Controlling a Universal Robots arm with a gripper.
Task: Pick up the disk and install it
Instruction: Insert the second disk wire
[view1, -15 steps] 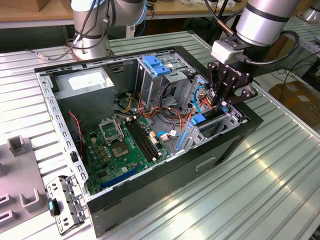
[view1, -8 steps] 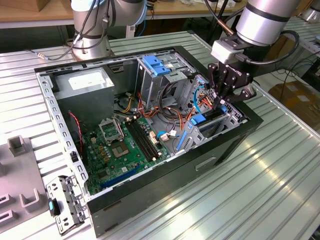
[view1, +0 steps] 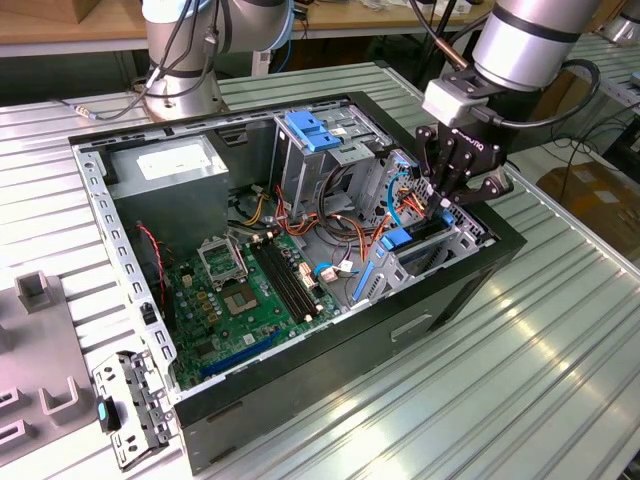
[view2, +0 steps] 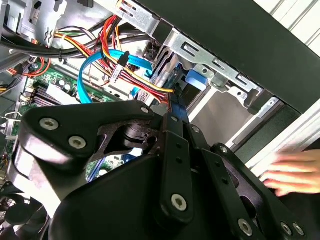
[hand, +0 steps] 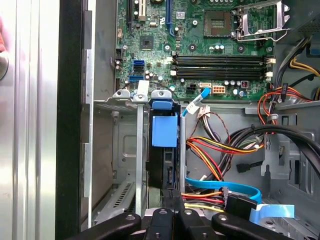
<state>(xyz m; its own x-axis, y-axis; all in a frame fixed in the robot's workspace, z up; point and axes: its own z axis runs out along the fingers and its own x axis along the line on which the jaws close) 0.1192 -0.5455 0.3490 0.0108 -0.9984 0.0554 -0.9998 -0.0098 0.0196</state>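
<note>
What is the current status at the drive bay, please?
Gripper low over the drive cage, shut on the disk. Disk standing edge-on in its bay slot. Cables lie beside the bay.

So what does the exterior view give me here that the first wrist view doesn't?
Exterior view alone: the arm's silver body, the grey power-supply box in the case's far corner, and a loose metal bracket on the table.

First wrist view alone: a straight look into the drive cage, with the disk edge-on in one slot and the neighbouring slot empty.

Both: the green motherboard and the claw over the cage.
</note>
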